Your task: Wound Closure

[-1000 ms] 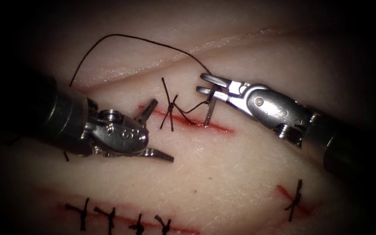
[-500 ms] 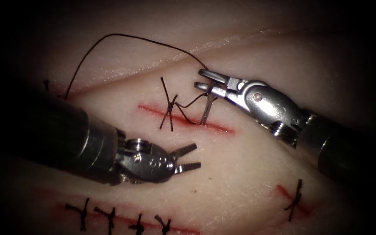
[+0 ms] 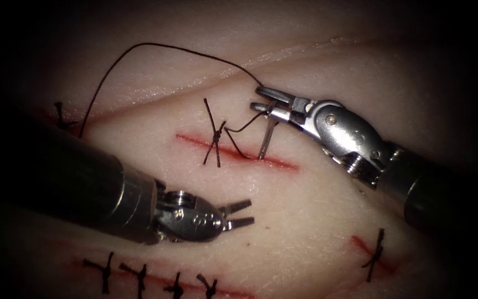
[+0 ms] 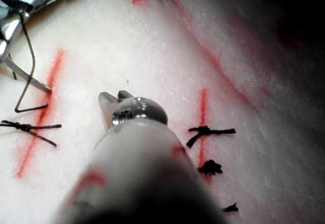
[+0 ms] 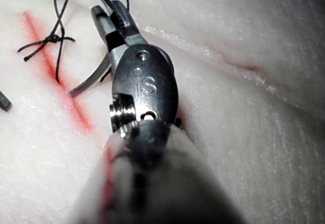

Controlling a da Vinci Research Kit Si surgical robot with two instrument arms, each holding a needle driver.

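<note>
My right tool (image 3: 262,100) is shut on the curved needle (image 3: 267,138) near its tail end. The needle hangs down from the jaws, and its tip meets the red cut (image 3: 280,162) just right of a tied stitch (image 3: 217,133). I cannot tell how deep the tip sits. Thread (image 3: 156,46) arcs from the right tool up and over to the left, and a short loop (image 3: 238,130) runs from the stitch to the needle. My left tool (image 3: 243,214) lies below the cut, jaws slightly open, holding nothing. The right wrist view shows the needle (image 5: 89,84) beside the cut (image 5: 68,102).
A row of several tied stitches (image 3: 139,275) closes another cut along the lower edge of the tissue. One more stitch (image 3: 375,249) sits at the lower right, and a cut end (image 3: 60,109) at the far left. The left shaft (image 3: 73,182) crosses the lower left.
My left tool has moved from the cut's left end down to below the cut, its jaws narrowing. The right tool has shifted slightly with the needle, tip still at the cut.
</note>
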